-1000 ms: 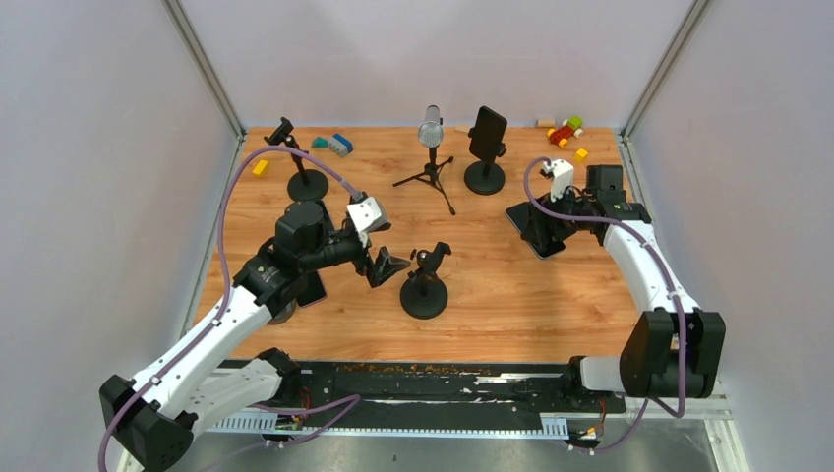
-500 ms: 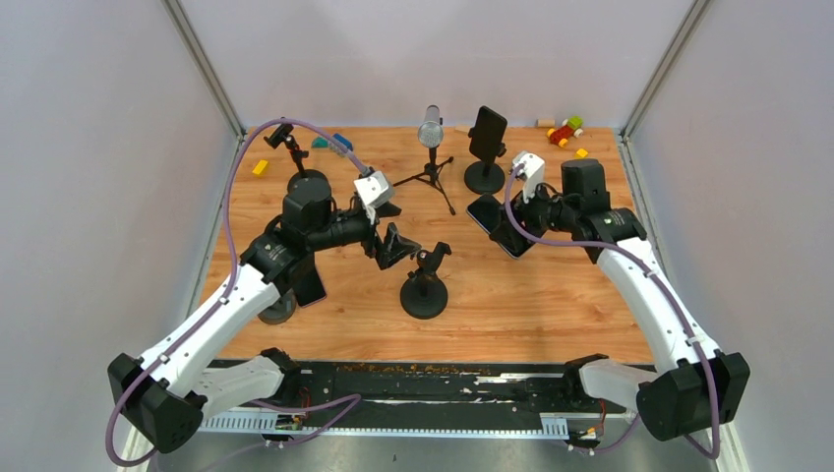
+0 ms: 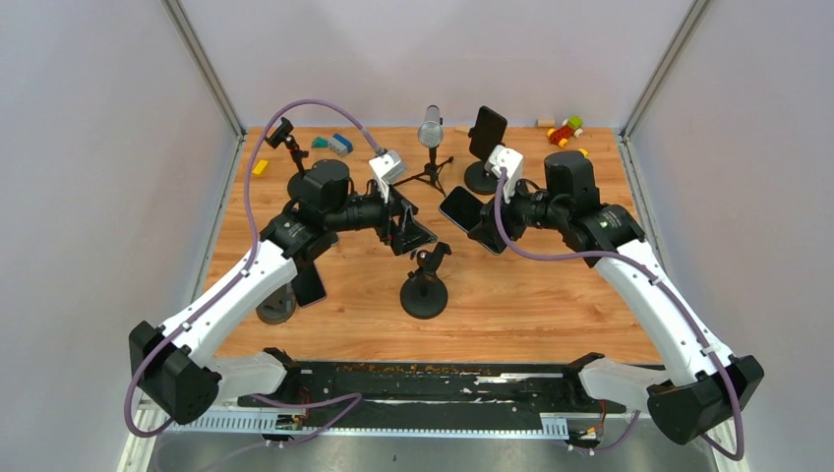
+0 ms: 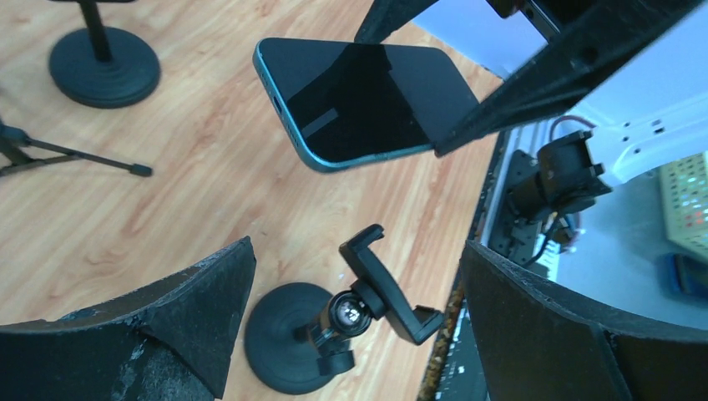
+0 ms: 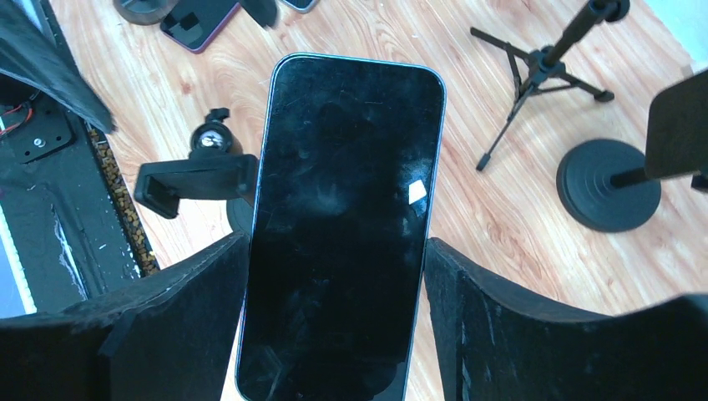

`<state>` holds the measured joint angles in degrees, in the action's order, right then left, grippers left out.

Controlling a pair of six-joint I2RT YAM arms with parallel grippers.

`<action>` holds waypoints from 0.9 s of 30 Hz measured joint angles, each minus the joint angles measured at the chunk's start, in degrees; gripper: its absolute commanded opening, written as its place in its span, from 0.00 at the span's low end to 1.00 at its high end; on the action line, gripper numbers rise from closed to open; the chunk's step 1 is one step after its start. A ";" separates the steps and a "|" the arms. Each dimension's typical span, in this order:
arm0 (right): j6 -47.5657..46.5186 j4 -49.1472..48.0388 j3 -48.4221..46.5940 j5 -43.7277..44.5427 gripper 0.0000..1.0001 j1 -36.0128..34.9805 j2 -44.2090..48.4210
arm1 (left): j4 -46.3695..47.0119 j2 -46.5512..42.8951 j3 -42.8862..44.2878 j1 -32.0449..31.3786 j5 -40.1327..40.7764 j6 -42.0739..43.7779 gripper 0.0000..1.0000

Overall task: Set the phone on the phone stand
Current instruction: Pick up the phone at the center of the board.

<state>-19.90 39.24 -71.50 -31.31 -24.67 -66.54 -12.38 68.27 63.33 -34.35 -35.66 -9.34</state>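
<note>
I have the right jaws clamped on the phone (image 5: 344, 192), held in the air near the empty phone stand (image 3: 424, 285). Left jaws hang released, holding nothing. Pickup done, I judge; seating it there remains.

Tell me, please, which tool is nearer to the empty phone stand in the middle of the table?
Left. The left tool hovers open just behind the phone stand; the right tool, gripping the phone, sits farther off to its back right.

Left gripper (image 3: 411, 232) spread wide; right gripper (image 3: 484, 228) clamped, arms facing.
</note>
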 measured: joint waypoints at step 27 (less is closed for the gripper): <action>-5.79 0.61 -3.30 4.48 0.00 -12.11 0.00 | 11.93 4.79 0.83 0.79 -6.21 -28.11 0.83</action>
<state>-25.69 39.86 -74.81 -26.83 -36.77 -66.54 -0.45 73.06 64.16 -33.56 -41.87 -37.45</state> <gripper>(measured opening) 0.732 0.870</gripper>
